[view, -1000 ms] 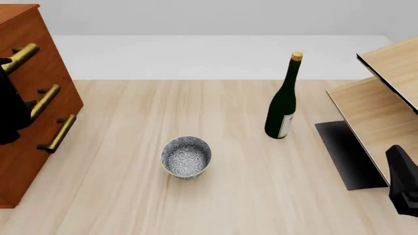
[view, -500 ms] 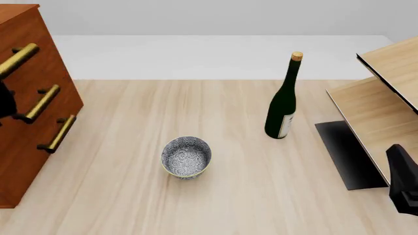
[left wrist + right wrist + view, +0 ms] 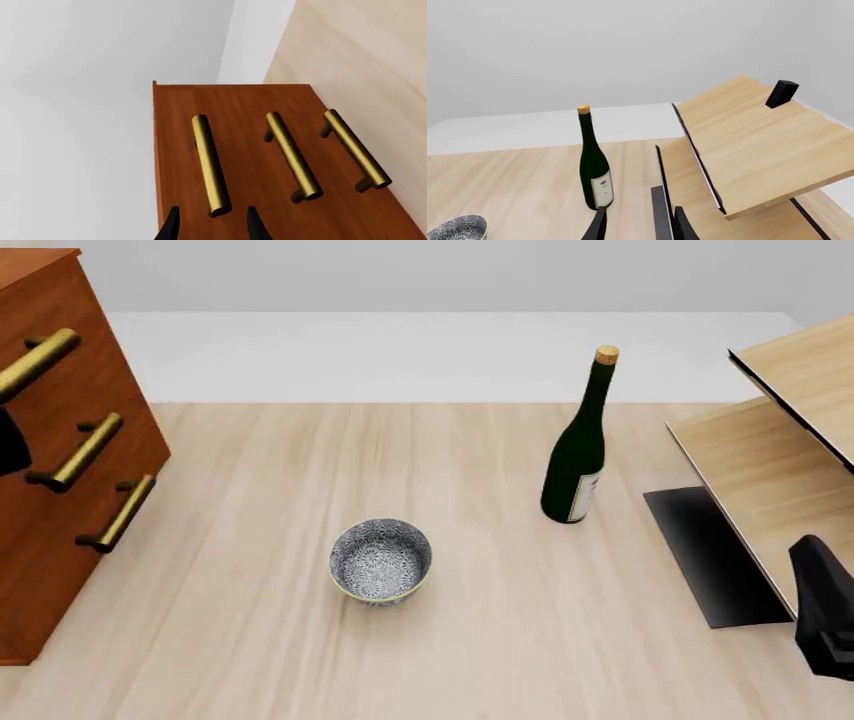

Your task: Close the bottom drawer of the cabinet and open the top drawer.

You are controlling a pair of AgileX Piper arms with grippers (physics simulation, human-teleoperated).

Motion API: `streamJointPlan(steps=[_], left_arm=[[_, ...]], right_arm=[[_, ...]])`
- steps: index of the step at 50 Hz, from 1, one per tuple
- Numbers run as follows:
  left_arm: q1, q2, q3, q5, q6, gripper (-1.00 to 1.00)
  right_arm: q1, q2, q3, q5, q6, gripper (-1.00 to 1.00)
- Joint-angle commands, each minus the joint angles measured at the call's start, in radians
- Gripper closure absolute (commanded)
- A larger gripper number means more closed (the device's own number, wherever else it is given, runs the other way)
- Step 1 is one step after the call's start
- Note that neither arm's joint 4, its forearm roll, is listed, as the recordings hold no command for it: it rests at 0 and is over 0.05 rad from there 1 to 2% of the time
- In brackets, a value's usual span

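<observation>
The cabinet (image 3: 60, 450) is tall and reddish-brown, and it stands at the left edge of the table (image 3: 534, 640). It has three shiny brass bar handles. The top drawer (image 3: 183, 150), the middle one and the bottom drawer (image 3: 327, 165) all look pushed in flat. My left gripper (image 3: 210, 227) is spread wide just by the end of the top handle (image 3: 211, 165), holding nothing. My right gripper (image 3: 637, 225) hangs loose near the shelf (image 3: 754, 150). The little patterned bowl (image 3: 382, 560) has nothing in it. A green bottle (image 3: 578, 445) stands upright.
</observation>
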Motion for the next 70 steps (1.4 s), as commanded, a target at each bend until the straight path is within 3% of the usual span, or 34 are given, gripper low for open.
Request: streamJointPlan(steps=[1, 34, 35, 70], left_arm=[[0.026, 0.024, 0.002, -0.038, 0.017, -1.0], [0.042, 0.106, -0.008, -0.102, 0.026, -1.0], [0.043, 0.105, -0.009, -0.108, 0.026, 1.0], [-0.028, 0.105, 0.029, -0.166, 0.073, 1.0]], right_arm=[[0.0, -0.002, 0.001, 0.001, -0.003, -1.0], [0.0, 0.003, 0.003, -0.006, -0.012, -1.0], [-0.001, 0.004, 0.003, -0.007, -0.012, -1.0], [-0.005, 0.025, 0.003, -0.024, 0.011, -1.0]])
